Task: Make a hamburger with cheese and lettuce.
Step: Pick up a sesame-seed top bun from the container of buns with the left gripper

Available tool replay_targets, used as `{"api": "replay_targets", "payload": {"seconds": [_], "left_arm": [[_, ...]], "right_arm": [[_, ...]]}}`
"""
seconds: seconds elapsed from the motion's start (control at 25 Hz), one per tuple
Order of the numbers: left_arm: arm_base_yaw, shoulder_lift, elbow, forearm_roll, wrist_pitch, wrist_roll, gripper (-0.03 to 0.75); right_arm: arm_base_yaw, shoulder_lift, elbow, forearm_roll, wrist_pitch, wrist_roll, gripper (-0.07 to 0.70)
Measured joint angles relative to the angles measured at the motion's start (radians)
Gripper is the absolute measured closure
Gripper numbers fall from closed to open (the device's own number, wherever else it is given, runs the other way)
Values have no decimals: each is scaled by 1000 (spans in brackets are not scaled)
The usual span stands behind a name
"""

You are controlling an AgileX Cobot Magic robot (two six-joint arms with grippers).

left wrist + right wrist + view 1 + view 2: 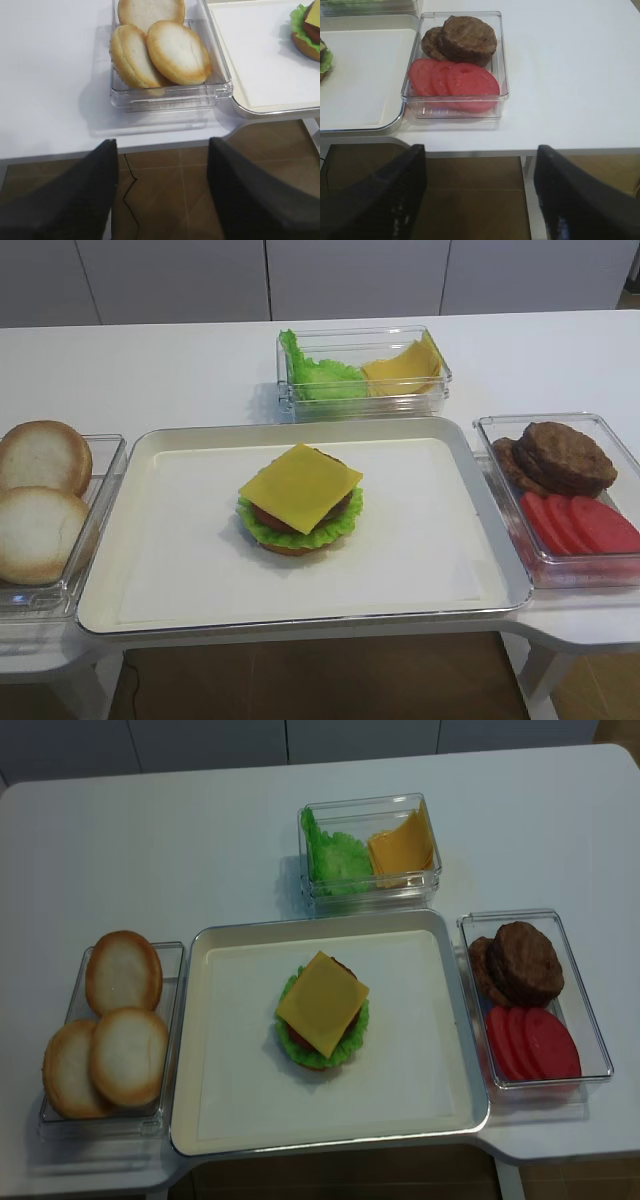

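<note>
The hamburger [298, 512] stands open in the middle of the white tray [180, 540]. From the bottom up it is a tan bun, the frilly green lettuce [335, 528], a red slice and a brown patty. The square yellow cheese [300, 483] lies on top, with no seeded top bun on it. The stack also shows in the second high view [322, 1010]. My left gripper [161, 150] is open and empty, off the table's front edge over the floor, in front of the bun box. My right gripper [480, 150] is open and empty, likewise in front of the patty box. Neither gripper shows in the high views.
A clear box of pale bun halves [40, 500] sits left of the tray. A clear box of loose green leaves and yellow slices [360, 370] sits behind it. A clear box of brown patties and red slices [565, 480] sits to the right. The table's front edge is close to both grippers.
</note>
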Motion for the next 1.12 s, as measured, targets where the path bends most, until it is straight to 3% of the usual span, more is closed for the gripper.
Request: {"api": "replay_targets", "payload": {"seconds": [0.84, 1.04, 1.12], "left_arm": [[0, 2, -23, -15, -16, -12, 291], [0, 180, -109, -15, -17, -102, 291], [0, 288, -150, -15, -50, -136, 291]], "right_arm": [[0, 0, 0, 0, 0, 0, 122], [0, 0, 0, 0, 0, 0, 122], [0, 0, 0, 0, 0, 2, 122]]}}
